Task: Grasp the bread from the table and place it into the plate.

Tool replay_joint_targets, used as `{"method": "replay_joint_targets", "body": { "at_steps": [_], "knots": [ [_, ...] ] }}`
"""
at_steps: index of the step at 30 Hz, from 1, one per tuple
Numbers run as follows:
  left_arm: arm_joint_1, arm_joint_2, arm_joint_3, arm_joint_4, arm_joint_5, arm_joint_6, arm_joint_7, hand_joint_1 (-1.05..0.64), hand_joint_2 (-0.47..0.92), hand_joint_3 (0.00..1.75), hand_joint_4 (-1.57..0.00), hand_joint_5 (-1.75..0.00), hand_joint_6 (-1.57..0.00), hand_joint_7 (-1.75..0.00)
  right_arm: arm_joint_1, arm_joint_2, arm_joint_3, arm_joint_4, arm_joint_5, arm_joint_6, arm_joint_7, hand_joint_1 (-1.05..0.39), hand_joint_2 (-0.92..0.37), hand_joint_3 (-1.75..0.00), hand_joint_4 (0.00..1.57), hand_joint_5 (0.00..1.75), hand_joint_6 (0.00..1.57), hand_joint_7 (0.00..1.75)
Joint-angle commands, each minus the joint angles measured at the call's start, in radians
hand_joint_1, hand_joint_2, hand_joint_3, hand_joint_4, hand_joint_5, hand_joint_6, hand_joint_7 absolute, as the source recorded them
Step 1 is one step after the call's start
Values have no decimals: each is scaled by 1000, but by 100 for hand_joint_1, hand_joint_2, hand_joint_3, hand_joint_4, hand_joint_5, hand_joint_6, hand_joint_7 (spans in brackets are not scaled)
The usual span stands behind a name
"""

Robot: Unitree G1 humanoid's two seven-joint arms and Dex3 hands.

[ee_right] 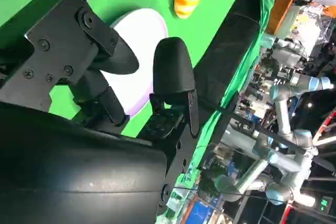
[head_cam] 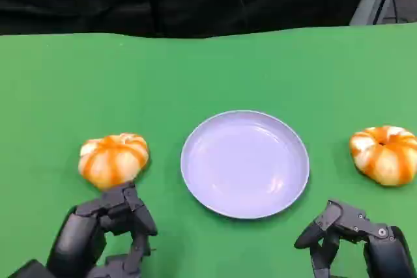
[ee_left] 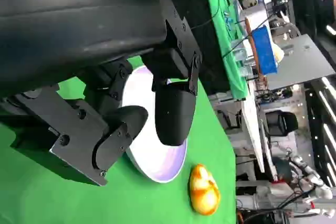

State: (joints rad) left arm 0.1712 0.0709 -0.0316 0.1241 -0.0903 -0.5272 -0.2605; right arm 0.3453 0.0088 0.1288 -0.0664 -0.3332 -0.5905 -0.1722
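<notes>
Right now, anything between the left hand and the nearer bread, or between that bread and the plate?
Nothing visible. The left hand sits just short of the left bread, with bare green table between bread and empty plate.

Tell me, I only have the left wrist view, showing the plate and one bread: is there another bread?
Observer: Yes, a second bread lies left of the plate, just ahead of the left hand.
Operator: Is it gripped?
Observer: No, the left hand holds nothing; the bread rests on the table.
Operator: And the right hand?
Observer: Nearly closed, empty, nearer the robot than the other bread.
</notes>
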Motion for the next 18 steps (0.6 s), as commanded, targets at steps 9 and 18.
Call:
{"method": "replay_joint_targets", "body": {
  "at_steps": [9,18],
  "knots": [
    [4,12,11,23,10,-28,3,-2,38,136,-81,-174,-78,-154,-2,-6,-9,5,2,2,-14,7,-23,-146,93,172,86,134],
    [1,10,12,28,-11,-26,-5,-3,41,132,-81,-172,-78,-153,-7,-13,-6,11,4,-6,-11,4,-26,-142,95,172,86,133]
  ]
}}
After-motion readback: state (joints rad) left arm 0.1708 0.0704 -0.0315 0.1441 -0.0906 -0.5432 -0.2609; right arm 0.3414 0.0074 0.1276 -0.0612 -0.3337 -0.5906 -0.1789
